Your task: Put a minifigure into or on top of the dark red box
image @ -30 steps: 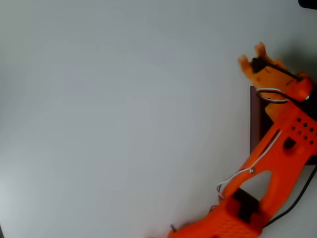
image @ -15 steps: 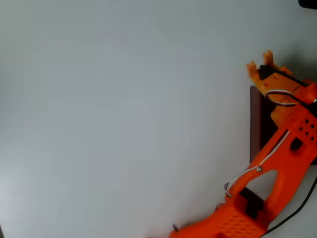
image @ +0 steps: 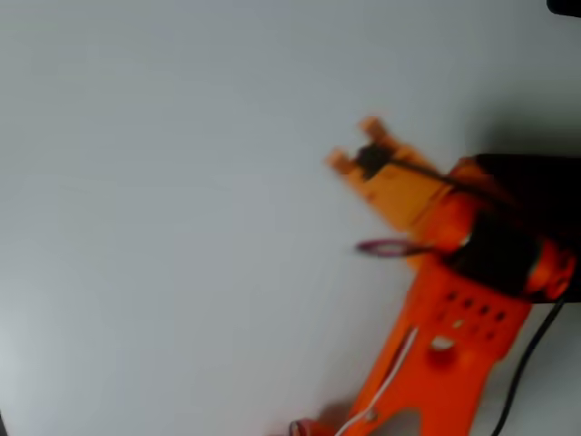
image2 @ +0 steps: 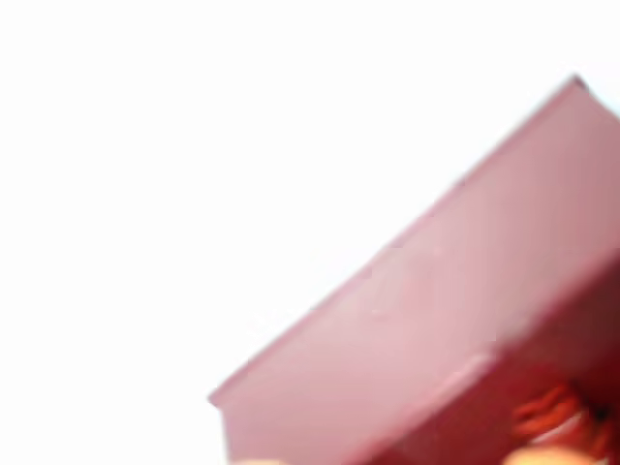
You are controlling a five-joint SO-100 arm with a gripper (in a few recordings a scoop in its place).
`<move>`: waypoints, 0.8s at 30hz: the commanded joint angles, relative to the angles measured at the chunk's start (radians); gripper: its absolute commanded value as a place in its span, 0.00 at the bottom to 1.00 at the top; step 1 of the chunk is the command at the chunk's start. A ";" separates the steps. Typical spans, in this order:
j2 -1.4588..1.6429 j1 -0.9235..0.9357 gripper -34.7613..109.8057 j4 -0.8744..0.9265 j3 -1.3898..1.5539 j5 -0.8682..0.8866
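In the wrist view the dark red box (image2: 455, 320) lies slantwise, with its pale maroon outer wall facing me and a darker interior at the lower right. A small blurred red-orange shape (image2: 547, 412) with a pale end rests in that interior. It looks like the minifigure, though the blur keeps me from being sure. In the overhead view my orange gripper (image: 354, 145) is smeared by motion and hangs over bare table left of the box. Its fingertips stand apart with nothing between them. The arm covers most of the box, and only a dark patch (image: 545, 182) shows.
The white table (image: 163, 227) stretches wide and bare to the left and top in the overhead view. My arm (image: 454, 327) fills the lower right, with a black cable (image: 526, 363) hanging beside it. A dark object sits at the top right corner (image: 567, 5).
The arm has swung left and risen toward the overhead camera. The gripper went from above the box's upper left corner to over bare table left of it. The box is now mostly covered.
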 commanded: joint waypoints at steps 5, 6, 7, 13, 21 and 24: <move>0.371 -0.264 0.32 -0.080 0.385 -0.020; 0.414 -0.305 0.32 -0.109 0.431 -0.032; 0.463 -0.348 0.32 -0.146 0.482 -0.041; 0.773 -0.541 0.34 -0.291 0.739 -0.038; 0.931 -0.699 0.33 -0.370 0.933 0.000; 1.164 -0.755 0.32 -0.449 1.118 -0.003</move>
